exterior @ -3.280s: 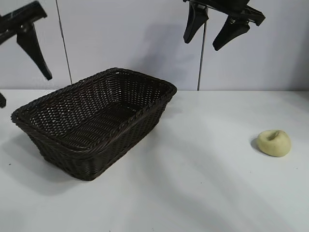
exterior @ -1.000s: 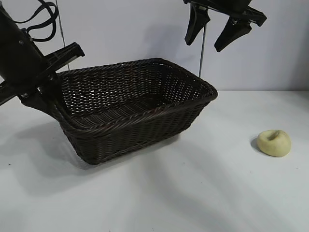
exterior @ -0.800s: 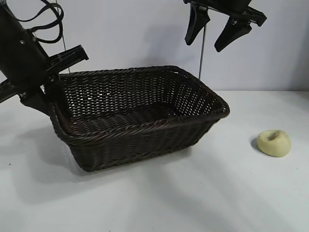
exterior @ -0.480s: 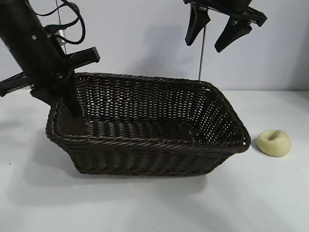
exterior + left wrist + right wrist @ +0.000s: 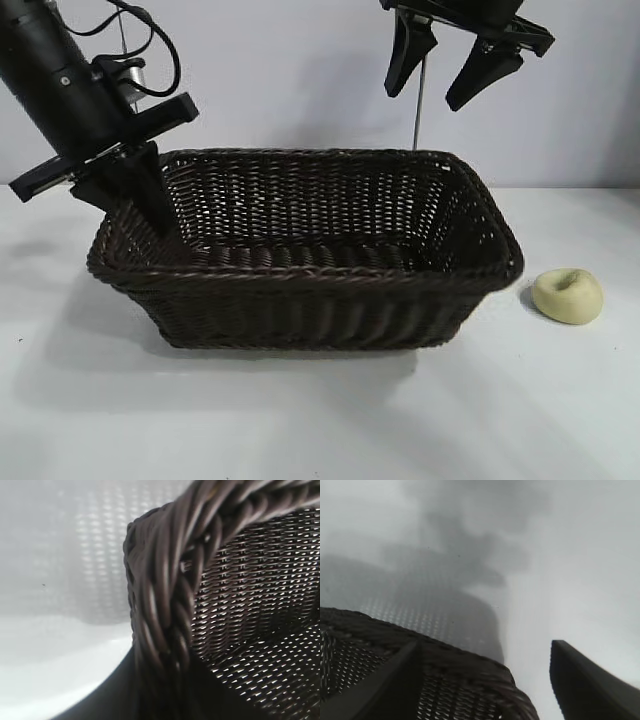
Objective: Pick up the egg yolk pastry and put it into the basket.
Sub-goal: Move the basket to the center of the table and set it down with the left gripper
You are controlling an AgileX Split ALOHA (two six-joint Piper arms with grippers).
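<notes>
Left gripper (image 5: 150, 205) clamped on basket (image 5: 300, 290) rim at 9 o'clock; pastry (image 5: 567, 295) clear at 3; right gripper (image 5: 450, 65) spread overhead.

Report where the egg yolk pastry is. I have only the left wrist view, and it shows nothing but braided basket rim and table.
Observer: The egg yolk pastry lies on the table, in the exterior view just right of the basket and not touching it.
Operator: Give me the left gripper's hold.
Observer: The left gripper is clamped on the rim at the basket's left end.
Operator: Now the right gripper.
Observer: The right gripper hangs open and empty, high above the basket's right end.
</notes>
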